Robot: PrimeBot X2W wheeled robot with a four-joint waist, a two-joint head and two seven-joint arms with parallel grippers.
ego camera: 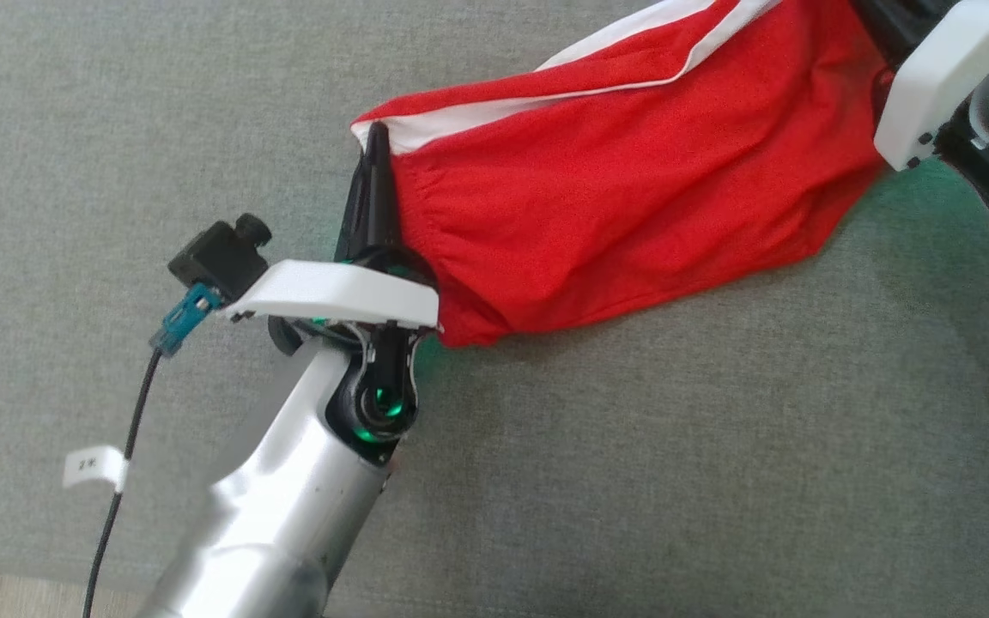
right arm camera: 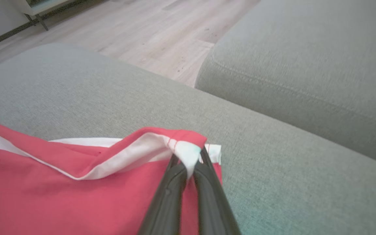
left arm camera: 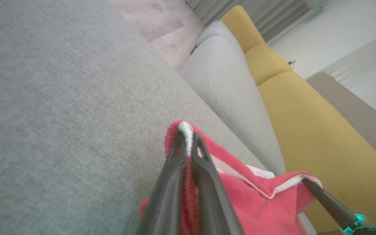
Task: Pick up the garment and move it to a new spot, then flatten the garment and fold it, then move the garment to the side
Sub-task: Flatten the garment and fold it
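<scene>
my left end effector (left arm camera: 188,143) clamped on garment (ego camera: 615,197), right end effector (right arm camera: 190,164) clamped on its other end, cushion (ego camera: 718,446) underneath

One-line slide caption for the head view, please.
Left gripper and right gripper, shut on opposite ends of the red garment, hold it stretched over the grey sofa cushion.

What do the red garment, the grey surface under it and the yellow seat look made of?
Red garment: thin, soft cloth, probably a jersey knit, matte, white trim; it gathers and drapes. Grey surface: matte woven upholstery, with a visible flecked weave. Yellow seat: likely upholstery fabric too, smoother-looking, with a stitched seam; weave too fine to tell.
</scene>
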